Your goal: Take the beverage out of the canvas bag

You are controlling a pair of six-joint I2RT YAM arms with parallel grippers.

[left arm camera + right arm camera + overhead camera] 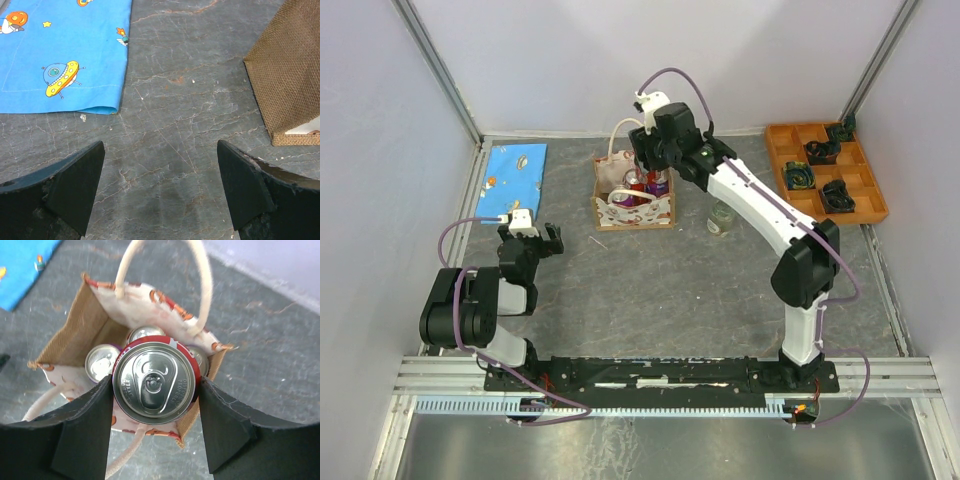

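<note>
the right fingers (85, 430) are closed about halfway onto a red-rimmed can (152, 385), one pad against each side of its wall just below the top rim. the can stands upright, lid and pull tab facing the wrist camera, and it sits over the open mouth of the bag (75, 335). it looks raised above the other cans (102, 365) inside, though i cannot tell whether its base has cleared the bag's rim. the bag stands on the bench (175, 125) with its cream handles looping up on either side of the can.

the left fingers (70, 190) are spread wide with nothing between them, hovering low over bare bench between a blue cloth (60, 50) and the bag's burlap side.

handling, as a judgement: a full can would be fairly heavy, with a smooth, slippery and thin wall, so a firm hold across the widest part is right, without squeezing hard enough to dent it. the bag is soft and light, and a handle could catch on the can and drag the bag up, so a straight vertical lift seems safest.
</note>
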